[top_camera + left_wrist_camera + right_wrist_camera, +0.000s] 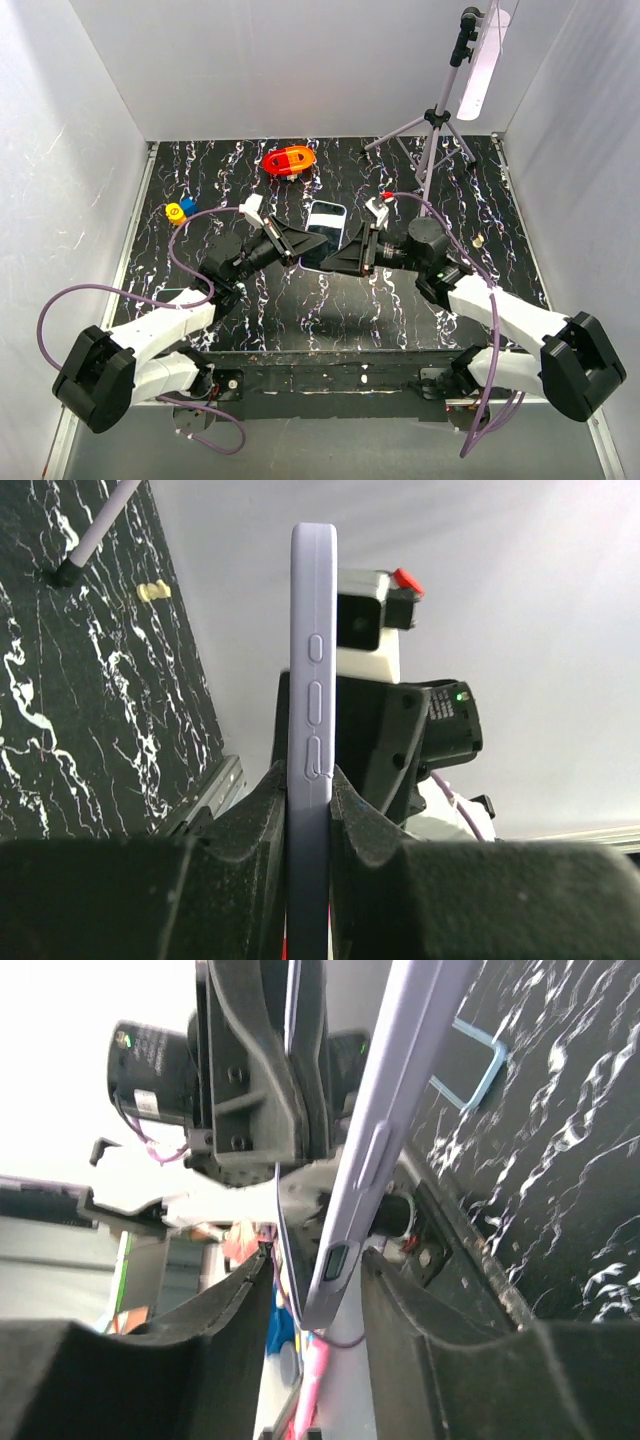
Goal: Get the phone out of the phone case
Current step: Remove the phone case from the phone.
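The phone (326, 221), dark screen up, sits in a lavender case and is held above the black marbled table (420, 300) between both grippers. My left gripper (292, 247) is shut on the case's left side; in the left wrist view its jaws (308, 780) pinch the case's buttoned edge (311, 660). My right gripper (346, 257) straddles the case's right corner. In the right wrist view the gripper (315, 1280) is open, with gaps on both sides of the case (400, 1090). A thin dark edge of the phone (283, 1250) stands slightly off the case at that corner.
A red-orange object (288, 161) lies at the back of the table. A tripod (432, 125) stands at the back right. Yellow and blue blocks (180, 209) sit at the left. A light blue loop (470, 1070) lies on the table. White walls surround the table.
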